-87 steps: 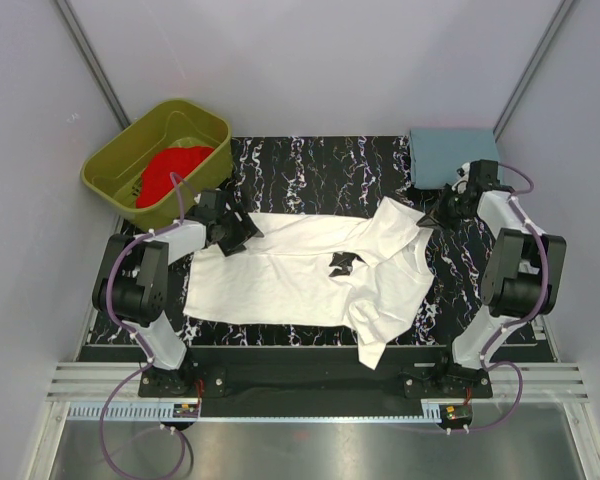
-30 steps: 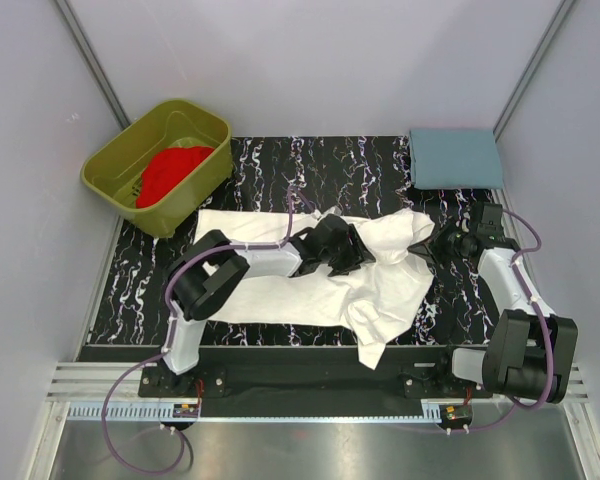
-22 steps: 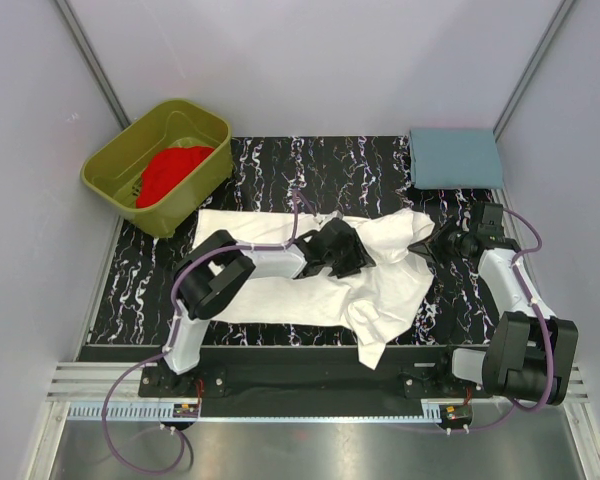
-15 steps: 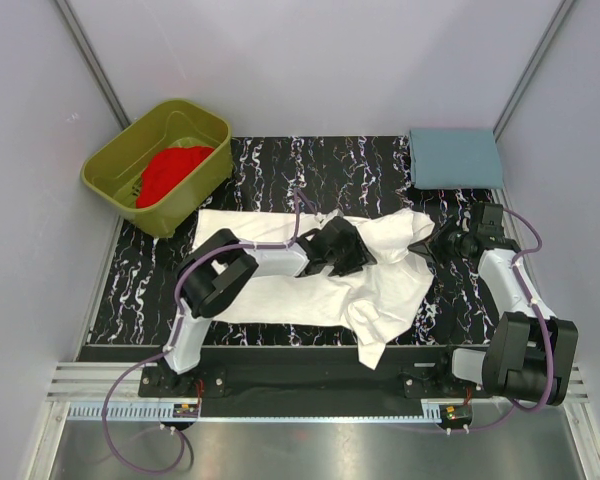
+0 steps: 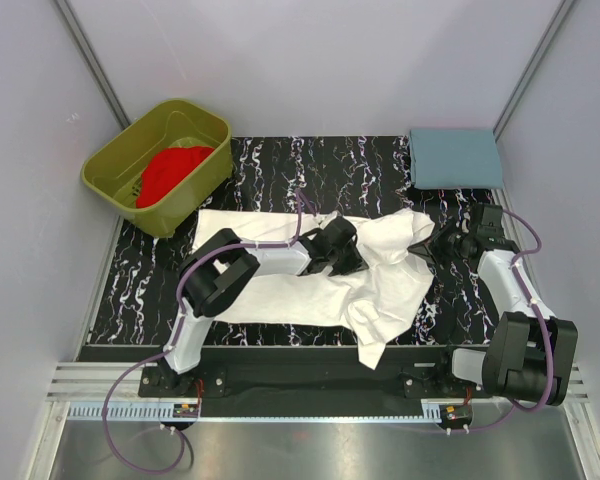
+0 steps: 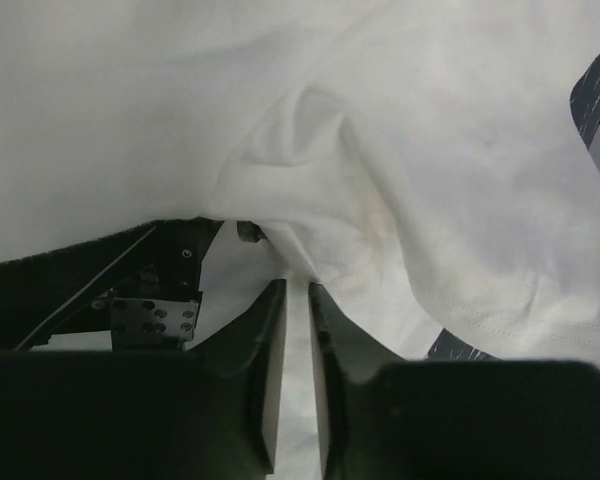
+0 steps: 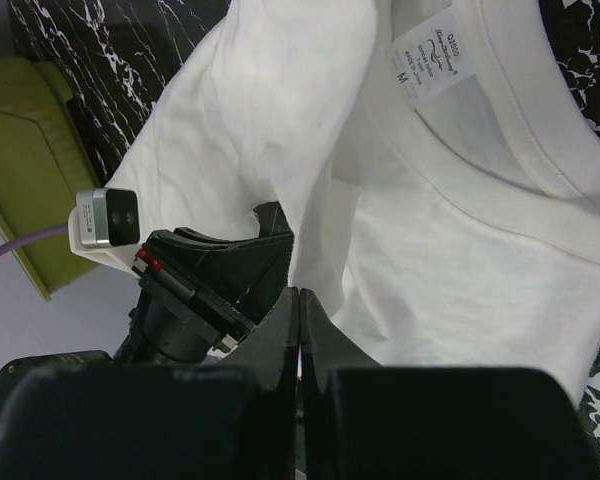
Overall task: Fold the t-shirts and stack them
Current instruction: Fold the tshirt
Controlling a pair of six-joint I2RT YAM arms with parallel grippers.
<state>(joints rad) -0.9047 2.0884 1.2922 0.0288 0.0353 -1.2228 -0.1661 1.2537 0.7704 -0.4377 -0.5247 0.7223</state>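
Observation:
The white t-shirt (image 5: 280, 290) lies spread across the black marbled table (image 5: 310, 160), its right half rumpled and folded over. My left gripper (image 5: 348, 255) reaches to the shirt's middle. In the left wrist view its jaws (image 6: 298, 290) stand narrow, closing at a raised fold of the white t-shirt (image 6: 430, 150). My right gripper (image 5: 432, 243) is at the shirt's right back corner. In the right wrist view it (image 7: 300, 295) is shut, with an edge of the white t-shirt (image 7: 460, 250) drawn up to its tips. The red t-shirt (image 5: 170, 170) lies bunched in the tub.
The olive-green tub (image 5: 195, 107) stands at the back left, partly off the table. A folded teal cloth (image 5: 455, 157) lies at the back right corner. Grey walls close in on both sides. The neck label (image 7: 427, 62) of the white shirt faces up.
My left gripper's jaws are closing on the fold at the shirt's middle. Earlier the left arm swung there from the shirt's left back corner. The right arm has moved a short way.

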